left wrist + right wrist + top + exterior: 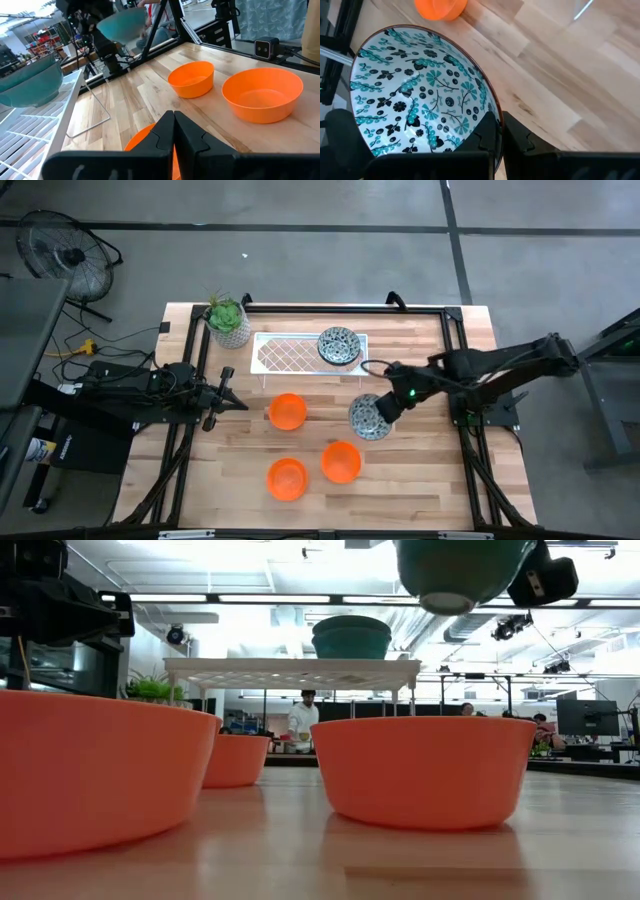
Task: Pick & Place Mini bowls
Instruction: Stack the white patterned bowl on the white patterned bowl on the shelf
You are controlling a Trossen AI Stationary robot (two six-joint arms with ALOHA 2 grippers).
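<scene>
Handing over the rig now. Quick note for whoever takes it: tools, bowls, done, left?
Right tool: shut on the rim of a patterned bowl, held in the air above the table, beside the rack.
Left tool: shut, empty, waiting at the table's left side.
Done: two stacked patterned bowls sit on the white rack.
Left: the held bowl, likely rack-bound, plus three orange bowls on the table.

overhead, table-level, two wrist close-ups
</scene>
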